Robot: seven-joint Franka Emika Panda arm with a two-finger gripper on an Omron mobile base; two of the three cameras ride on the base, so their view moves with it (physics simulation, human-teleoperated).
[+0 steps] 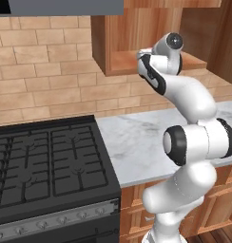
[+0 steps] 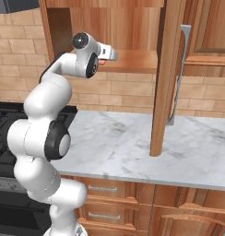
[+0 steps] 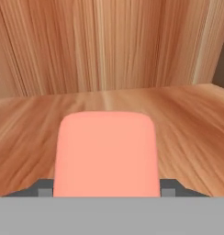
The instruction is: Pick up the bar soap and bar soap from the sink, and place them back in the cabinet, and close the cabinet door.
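Left base view – arm: the white Franka arm [image 1: 194, 137] is seen rising from the lower right, its upper links bent toward the warm-brown wooden wall cabinet [image 1: 113, 42].
Left base view – edges: the cabinet's lower shelf edge is met at the height of the wrist; open white marble counter [image 1: 137, 142] is left between the arm and the black gas stove with grates [image 1: 46, 166].
Left base view – wall: a tan brick backsplash [image 1: 42, 71] is shown behind stove and counter.

Right base view – cabinet: the box is seen open, its plank-grain floor reached by the wrist, with bare shelf left to the right of it.
Right base view – door: the tall warm-brown cabinet door [image 2: 166, 69] is swung out edge-on over the counter, a grey bar handle [image 2: 179, 73] on its right face; free room is kept between door and arm.
Right base view – below: low wooden drawer fronts [image 2: 109, 193] are set under the marble edge.

Hand view – gripper: the two-finger gripper [image 3: 107, 189] is clamped on the salmon-pink rounded rectangular bar soap [image 3: 107, 153], a dark fingertip pressed at each lower side.
Hand view – container: the soap is held inside the cabinet, low over its wooden floor; whether it touches cannot be told. The back wall stands well beyond, with bare floor on both sides.
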